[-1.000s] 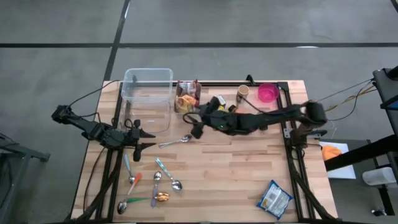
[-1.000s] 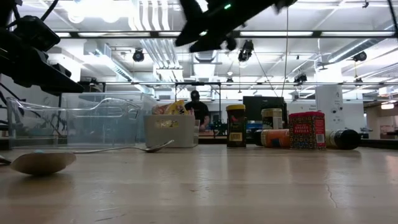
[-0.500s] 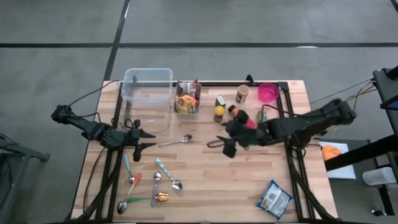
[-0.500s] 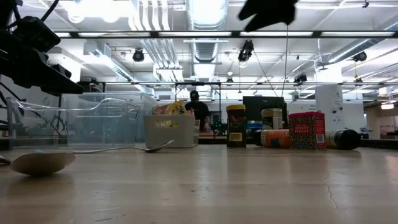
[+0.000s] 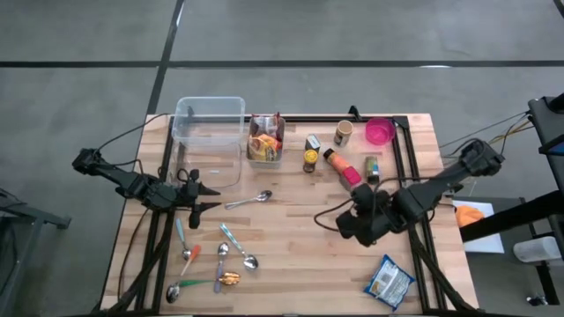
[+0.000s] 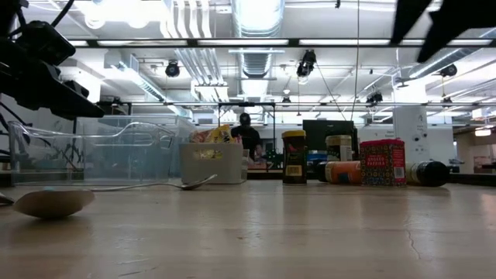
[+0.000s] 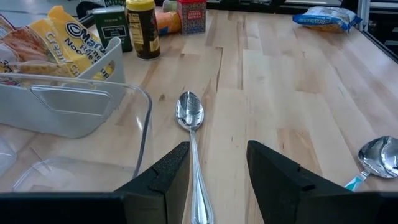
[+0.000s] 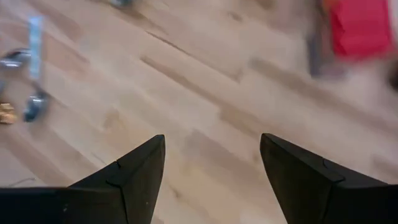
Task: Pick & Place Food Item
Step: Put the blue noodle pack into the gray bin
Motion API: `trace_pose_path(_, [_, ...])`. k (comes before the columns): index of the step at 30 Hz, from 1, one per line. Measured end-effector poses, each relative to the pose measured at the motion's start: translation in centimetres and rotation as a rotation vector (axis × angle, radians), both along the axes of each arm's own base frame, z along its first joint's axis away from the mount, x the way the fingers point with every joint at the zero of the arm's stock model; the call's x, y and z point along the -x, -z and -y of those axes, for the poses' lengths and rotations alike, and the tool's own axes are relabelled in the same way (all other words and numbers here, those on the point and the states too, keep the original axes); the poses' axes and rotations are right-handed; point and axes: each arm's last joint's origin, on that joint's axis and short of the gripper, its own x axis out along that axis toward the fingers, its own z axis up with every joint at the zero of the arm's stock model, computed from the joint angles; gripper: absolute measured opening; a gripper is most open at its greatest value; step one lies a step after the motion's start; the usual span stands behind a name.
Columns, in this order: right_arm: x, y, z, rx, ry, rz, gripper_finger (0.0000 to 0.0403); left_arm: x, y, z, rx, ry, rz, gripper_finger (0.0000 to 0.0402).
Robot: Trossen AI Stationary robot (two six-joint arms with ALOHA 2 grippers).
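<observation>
The left gripper (image 5: 210, 198) sits parted and empty near a spoon (image 5: 249, 201) beside the clear bin (image 5: 210, 132). Further right, the right gripper (image 5: 345, 225) hangs wide apart, holding nothing, above bare table (image 5: 291, 255). The blue snack bag (image 5: 389, 282) lies near the table's front right corner.

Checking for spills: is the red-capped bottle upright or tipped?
Tipped. The red-capped bottle lies on its side on the table, seen lengthwise from above.

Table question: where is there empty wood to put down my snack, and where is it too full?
Bare wood lies along the near edge, between the spoons and the blue packet, and between the lone spoon and the right tool. The far edge is crowded: clear bin, snack tray, jars, pink cup.
</observation>
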Motion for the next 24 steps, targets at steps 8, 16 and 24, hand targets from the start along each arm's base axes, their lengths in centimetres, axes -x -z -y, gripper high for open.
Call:
trace_pose_path(8, [0.9,0.6,-2.9,-0.156,0.157,-0.259,0.0260,0.0,0.0,0.0,0.000,0.000,0.000,0.0164])
trace_pose_path(16, [3.5,1.9,-7.8,-0.161,0.280,-0.321,0.0260,0.0,0.0,0.0,0.000,0.000,0.000,0.0163])
trace_pose_path(24, [4.9,4.6,-10.5,-0.114,0.317,-0.431,0.0260,0.0,0.0,0.0,0.000,0.000,0.000,0.0163])
